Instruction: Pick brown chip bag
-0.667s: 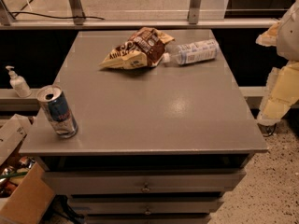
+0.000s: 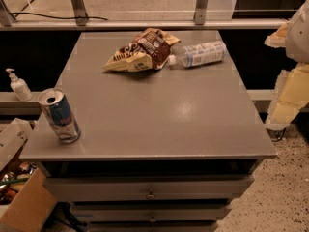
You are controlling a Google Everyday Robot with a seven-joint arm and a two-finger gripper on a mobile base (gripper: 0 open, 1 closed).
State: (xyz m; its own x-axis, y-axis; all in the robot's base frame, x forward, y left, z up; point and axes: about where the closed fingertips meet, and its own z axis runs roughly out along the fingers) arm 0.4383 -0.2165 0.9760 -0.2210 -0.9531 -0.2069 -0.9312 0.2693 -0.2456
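Note:
The brown chip bag (image 2: 143, 50) lies crinkled at the back middle of the grey cabinet top (image 2: 159, 115); it is dark brown and cream-yellow with white lettering. A clear plastic bottle (image 2: 199, 54) with a white label lies on its side just to the right of the bag, its cap near the bag. My gripper (image 2: 291, 76) shows as pale cream and white parts at the right edge of the view, off the cabinet's right side and well away from the bag. Nothing is seen in it.
A blue and silver drink can (image 2: 60, 115) stands near the front left corner. A pump bottle (image 2: 18, 85) stands on a ledge to the left. Cardboard boxes (image 2: 21, 197) sit on the floor at the lower left. Drawers (image 2: 149, 190) run below the top. A railing (image 2: 145, 24) runs behind it.

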